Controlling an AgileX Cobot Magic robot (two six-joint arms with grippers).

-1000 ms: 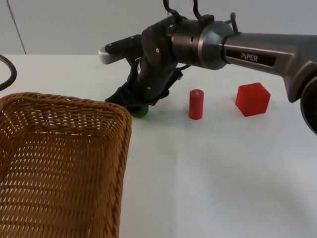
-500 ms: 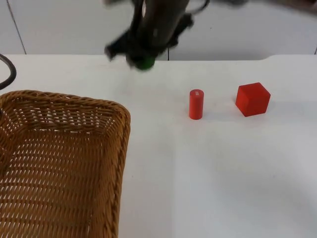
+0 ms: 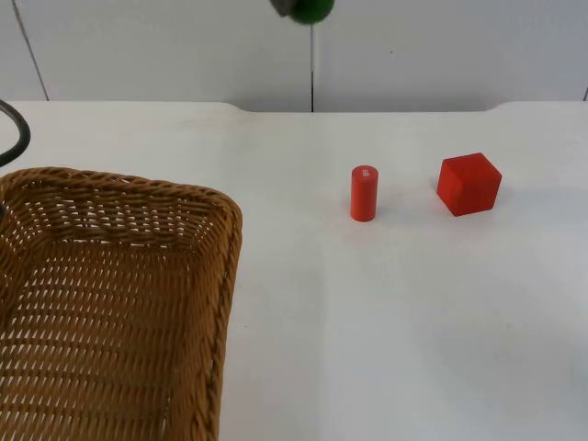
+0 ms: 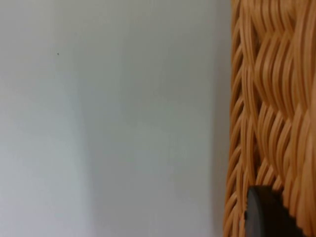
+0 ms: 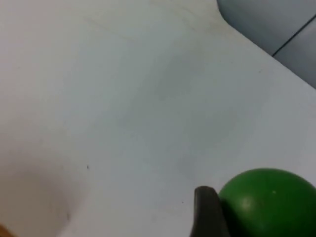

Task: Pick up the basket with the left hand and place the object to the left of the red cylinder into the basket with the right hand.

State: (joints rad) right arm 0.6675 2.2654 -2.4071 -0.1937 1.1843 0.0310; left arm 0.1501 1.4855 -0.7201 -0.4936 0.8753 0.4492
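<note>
The right gripper (image 3: 299, 7) grips the green ball (image 3: 312, 9), raised above the table's far edge. The wicker basket (image 3: 110, 303), whose rim the left gripper (image 4: 264, 212) clamps, lies nearer and to the ball's left, left of the red cylinder (image 3: 364, 193).

A red cube (image 3: 469, 184) stands on the white table (image 3: 413, 322), toward its right side, resting flat with one edge turned to the camera. The table top is plain and white, and it ends at a grey wall (image 3: 165, 46) behind. The wall has a thin dark vertical seam (image 3: 312, 64) near the middle, and another slanted line at far left.
</note>
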